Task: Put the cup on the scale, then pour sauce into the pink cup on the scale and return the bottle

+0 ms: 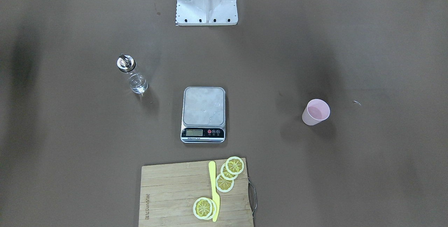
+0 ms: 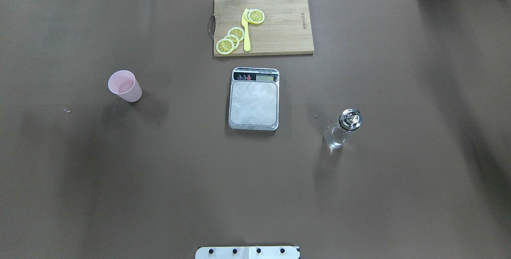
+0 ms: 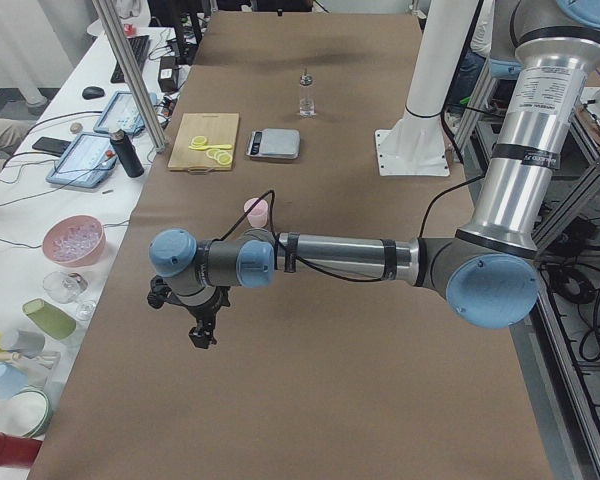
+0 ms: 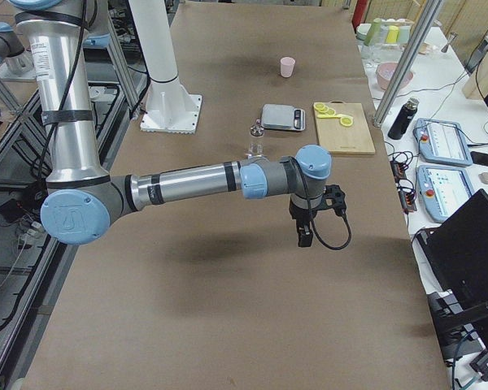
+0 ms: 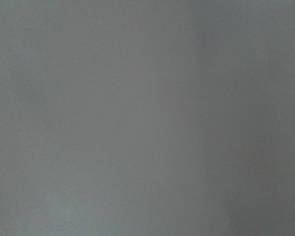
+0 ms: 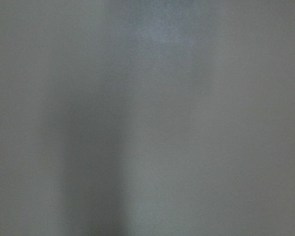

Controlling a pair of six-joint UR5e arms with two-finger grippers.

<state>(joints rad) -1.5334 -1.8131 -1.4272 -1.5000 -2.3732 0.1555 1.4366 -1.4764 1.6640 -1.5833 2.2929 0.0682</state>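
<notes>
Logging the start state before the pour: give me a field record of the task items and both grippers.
scale: table centre, nothing standing on it
cup: upright on table, robot's left of scale, apart
bottle: upright, robot's right of scale
left gripper: over table, opening unclear
right gripper: over table, opening unclear
cutting board: beyond scale, lemon slices and knife on it

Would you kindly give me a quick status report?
Left gripper, right gripper aloft, jaws unreadable. Pink cup off the scale. Bottle upright. Cutting board beyond scale.

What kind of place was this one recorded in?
Probably a robotics lab staged for kitchen prep: left arm and right arm over a table, tablets alongside, scale and cutting board.
</notes>
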